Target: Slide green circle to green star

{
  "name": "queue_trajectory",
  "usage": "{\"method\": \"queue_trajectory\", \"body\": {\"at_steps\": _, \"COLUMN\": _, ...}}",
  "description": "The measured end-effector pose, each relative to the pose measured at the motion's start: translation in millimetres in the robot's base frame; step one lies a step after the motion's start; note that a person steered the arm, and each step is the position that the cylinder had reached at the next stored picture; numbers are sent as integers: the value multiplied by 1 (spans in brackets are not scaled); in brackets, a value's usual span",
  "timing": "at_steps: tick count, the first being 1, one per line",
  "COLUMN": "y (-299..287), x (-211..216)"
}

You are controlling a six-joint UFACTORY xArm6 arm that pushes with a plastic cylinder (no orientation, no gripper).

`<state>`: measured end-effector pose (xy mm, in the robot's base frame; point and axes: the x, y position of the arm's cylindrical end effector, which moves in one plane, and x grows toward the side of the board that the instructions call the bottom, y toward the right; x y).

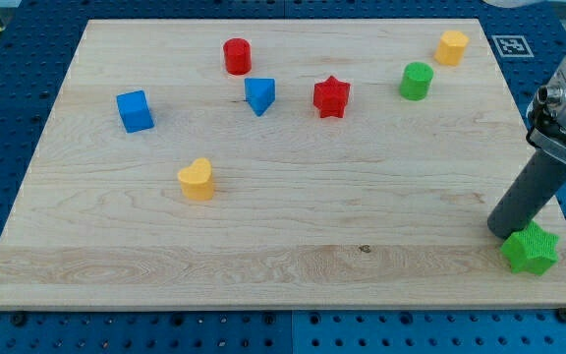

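Observation:
The green circle (416, 81) stands near the view's top right of the wooden board (283, 226). The green star (531, 249) lies at the board's bottom right corner. My tip (500, 232) rests on the board right next to the star's upper left side, touching or almost touching it. The dark rod rises from there toward the view's right edge. The tip is far below and to the right of the green circle.
A yellow hexagon block (451, 47) sits up and right of the green circle. A red star (331, 96), blue triangle (259, 95), red cylinder (237, 56), blue cube (135, 111) and yellow heart (197, 180) lie across the board's upper and left parts.

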<state>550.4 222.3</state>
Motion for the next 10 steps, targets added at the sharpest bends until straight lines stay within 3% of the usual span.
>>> {"method": "queue_trajectory", "body": {"at_steps": 2, "y": 0, "x": -2}}
{"method": "queue_trajectory", "body": {"at_steps": 4, "y": -11, "x": -73}}
{"method": "queue_trajectory", "body": {"at_steps": 7, "y": -77, "x": -170}}
{"method": "queue_trajectory", "body": {"at_steps": 10, "y": -78, "x": -249}}
